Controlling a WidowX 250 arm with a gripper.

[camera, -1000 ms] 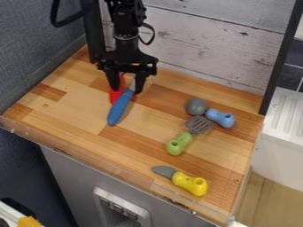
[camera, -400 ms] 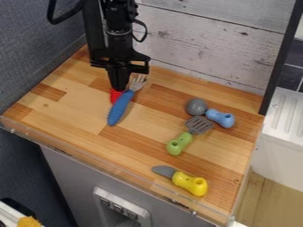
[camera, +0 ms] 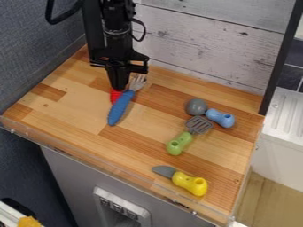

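1. Evidently the tool (camera: 119, 88) is clenched, seemingly on the red utensil (camera: 115, 95), gripping from above since that lies low on the tabletop (camera: 77, 104)
2. The fork (camera: 120, 107) slants just beside the tool, its handle seemingly against the red utensil
3. Well apart from the tool lie spoon (camera: 220, 118), spatula (camera: 179, 144) and knife (camera: 190, 183), leaving it room

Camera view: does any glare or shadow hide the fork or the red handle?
Camera view: soft light, no strong glare on the counter; no shadow hides the fork. The gripper, black with little detail, covers part of the red handle.
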